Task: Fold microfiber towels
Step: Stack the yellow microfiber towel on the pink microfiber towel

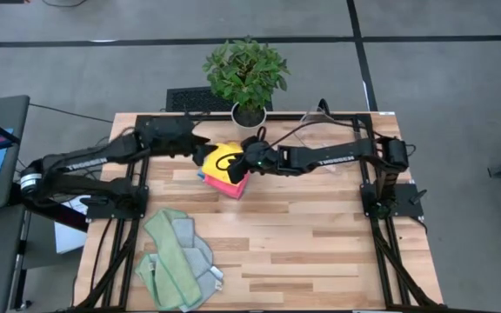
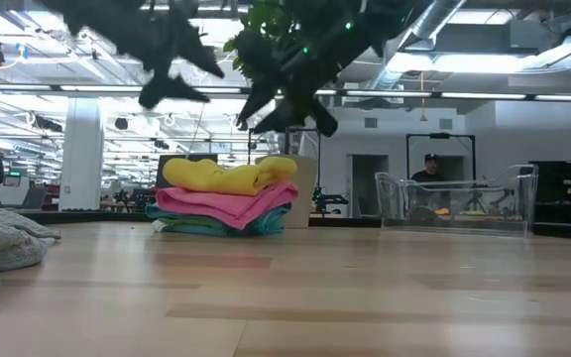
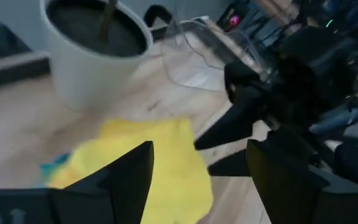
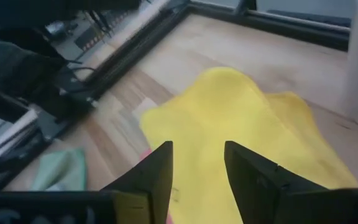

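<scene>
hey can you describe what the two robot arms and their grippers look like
Both arms are dark, nearly black, made of jointed segments on black frames at the table's sides. The left arm has a pale band near its base and faint light lettering along one link. Thin black cables loop off the right arm. The left gripper and right gripper each have two flat, black, wedge-shaped fingers.

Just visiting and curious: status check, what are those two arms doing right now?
Left pincer open, right pincer open, both over the yellow towel. It tops the folded stack. Unfolded green towels wait near the table's front-left. Nothing blocking.
</scene>
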`<state>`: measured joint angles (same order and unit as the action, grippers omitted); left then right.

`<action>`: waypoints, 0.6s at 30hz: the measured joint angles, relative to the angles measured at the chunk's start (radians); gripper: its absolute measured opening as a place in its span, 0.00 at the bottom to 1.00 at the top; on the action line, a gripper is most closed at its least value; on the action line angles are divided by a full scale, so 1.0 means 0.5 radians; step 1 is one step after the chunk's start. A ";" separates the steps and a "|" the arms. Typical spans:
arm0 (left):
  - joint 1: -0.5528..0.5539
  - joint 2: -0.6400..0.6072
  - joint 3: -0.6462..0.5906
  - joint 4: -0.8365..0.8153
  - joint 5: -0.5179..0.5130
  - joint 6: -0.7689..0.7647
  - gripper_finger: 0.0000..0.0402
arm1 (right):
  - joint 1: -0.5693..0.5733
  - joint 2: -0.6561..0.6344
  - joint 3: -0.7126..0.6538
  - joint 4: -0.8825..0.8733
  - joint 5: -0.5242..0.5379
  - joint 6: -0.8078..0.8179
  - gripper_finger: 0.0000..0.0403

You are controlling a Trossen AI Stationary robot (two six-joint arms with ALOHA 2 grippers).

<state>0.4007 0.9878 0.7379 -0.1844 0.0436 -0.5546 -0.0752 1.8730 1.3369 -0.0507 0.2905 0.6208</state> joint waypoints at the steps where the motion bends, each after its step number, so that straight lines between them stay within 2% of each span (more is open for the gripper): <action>1: -0.004 0.006 -0.104 0.133 0.019 -0.060 0.62 | -0.003 0.025 0.000 0.011 0.002 0.002 0.42; 5: -0.018 0.143 -0.436 0.342 -0.004 -0.252 0.57 | -0.025 0.145 -0.002 -0.016 -0.001 0.012 0.41; 7: -0.016 0.208 -0.513 0.445 -0.032 -0.293 0.54 | -0.038 0.198 -0.002 -0.007 -0.008 0.052 0.41; 10: -0.014 0.320 -0.530 0.471 -0.092 -0.282 0.49 | -0.071 0.286 0.000 -0.031 -0.018 0.151 0.41; 14: -0.010 0.486 -0.521 0.437 -0.230 -0.299 0.44 | -0.129 0.341 0.000 -0.045 -0.152 0.204 0.41; 18: 0.014 0.656 -0.519 0.460 -0.169 -0.370 0.41 | -0.169 0.321 0.002 -0.044 -0.257 0.208 0.41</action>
<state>0.4076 1.3156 0.4782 0.0458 -0.0407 -0.7396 -0.1596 2.0337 1.3376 -0.0727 0.1618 0.7247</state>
